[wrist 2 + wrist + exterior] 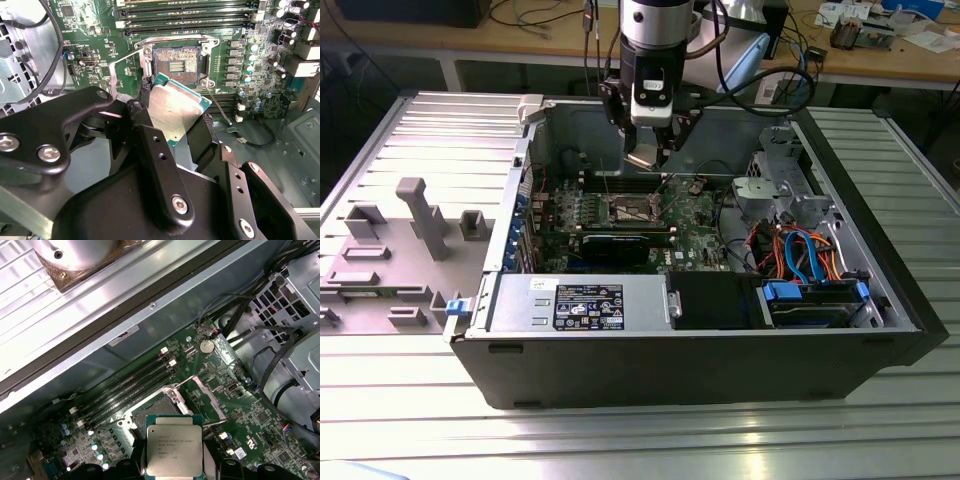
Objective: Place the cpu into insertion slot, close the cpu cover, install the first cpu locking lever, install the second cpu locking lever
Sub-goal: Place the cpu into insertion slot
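Note:
My gripper (648, 152) hangs over the open computer case (880, 300), shut on the cpu (642, 160) by two opposite edges. In both wrist views the cpu (175, 107) (174, 452) is a silver-topped square with a green rim, held tilted a little above the board. The insertion slot (176, 65) (150, 407) lies just beyond it, its dark pin field bare. The cpu cover (114, 75) (209, 396) stands swung open beside the slot. Thin wire levers (175, 39) are raised around the slot. Black fingers (202, 135) flank the chip.
Long black memory slots (185, 20) run beside the socket. A power supply (580, 305), a drive cage (780, 170) and coloured cables (800, 255) fill the case's other parts. A grey fixture plate (410, 230) lies at the exterior view's left. Case walls surround the board.

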Robot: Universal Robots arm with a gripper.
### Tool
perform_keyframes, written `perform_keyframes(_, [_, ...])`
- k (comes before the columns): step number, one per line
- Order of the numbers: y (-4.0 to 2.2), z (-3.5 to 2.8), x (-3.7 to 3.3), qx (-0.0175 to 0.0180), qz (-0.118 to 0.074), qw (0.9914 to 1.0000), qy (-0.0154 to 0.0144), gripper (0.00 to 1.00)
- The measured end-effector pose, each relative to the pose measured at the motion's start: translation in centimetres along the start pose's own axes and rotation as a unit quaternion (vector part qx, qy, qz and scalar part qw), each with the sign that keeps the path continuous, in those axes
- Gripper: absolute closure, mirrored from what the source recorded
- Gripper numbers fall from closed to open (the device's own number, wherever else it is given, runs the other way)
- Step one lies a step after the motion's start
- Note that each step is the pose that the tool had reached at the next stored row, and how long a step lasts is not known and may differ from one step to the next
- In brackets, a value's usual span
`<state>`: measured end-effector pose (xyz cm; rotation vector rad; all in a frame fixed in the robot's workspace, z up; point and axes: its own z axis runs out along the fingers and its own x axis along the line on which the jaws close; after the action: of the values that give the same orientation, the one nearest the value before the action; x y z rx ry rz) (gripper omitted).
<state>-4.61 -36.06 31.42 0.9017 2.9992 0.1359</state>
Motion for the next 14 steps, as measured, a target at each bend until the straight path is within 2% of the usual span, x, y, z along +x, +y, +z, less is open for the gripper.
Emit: perform_keyframes(14, [-0.01, 0.08, 0.0, -0.0002, 0.015, 0.99989, -0.0013, 0.45])
